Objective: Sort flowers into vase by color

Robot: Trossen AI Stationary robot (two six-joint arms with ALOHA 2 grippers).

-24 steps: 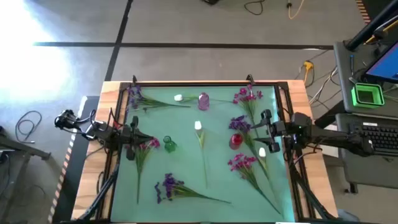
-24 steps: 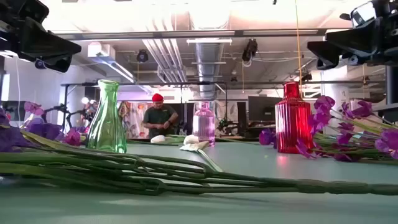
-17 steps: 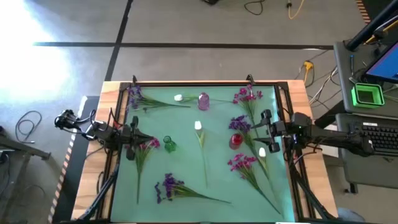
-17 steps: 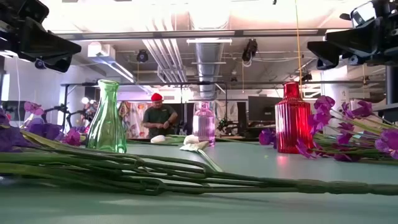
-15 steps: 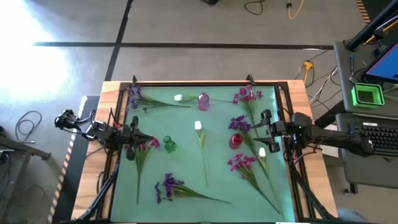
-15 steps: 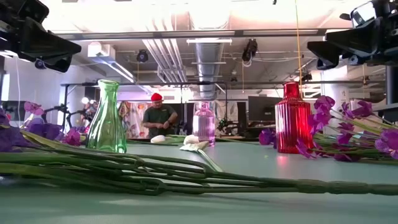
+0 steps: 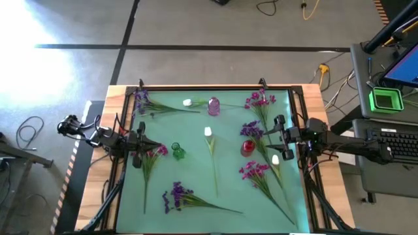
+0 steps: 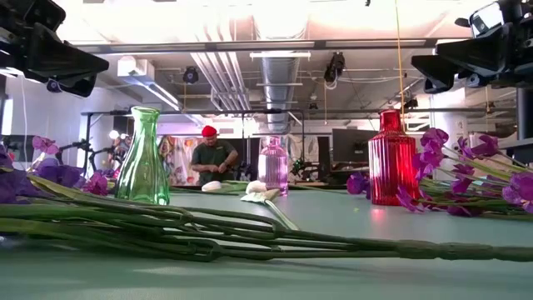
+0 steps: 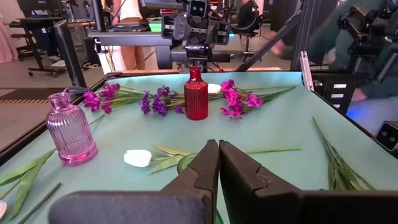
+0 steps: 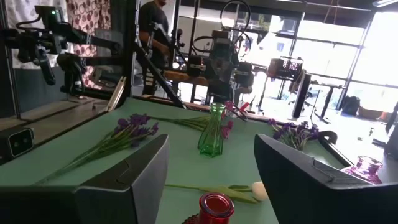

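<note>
Three vases stand upright on the green mat (image 7: 196,215): a green one (image 7: 176,151), a red one (image 7: 247,147) and a pink one (image 7: 213,106). Flowers lie flat around them: purple clusters (image 7: 140,101) (image 7: 176,194) (image 7: 251,129), magenta clusters (image 7: 260,101) (image 7: 253,171) (image 7: 157,151), and white buds (image 7: 208,132) (image 7: 187,102) (image 7: 275,158). My left gripper (image 7: 139,145) hangs shut above the mat's left side, next to the green vase. At the right side, by the red vase (image 10: 214,208), my right gripper (image 10: 210,155) hangs open and empty.
Black frame rails (image 7: 121,170) run along the mat's left and right edges. Long green stems (image 8: 250,237) lie across the mat's near part. Beyond the table's far edge a person (image 8: 211,160) stands in the room.
</note>
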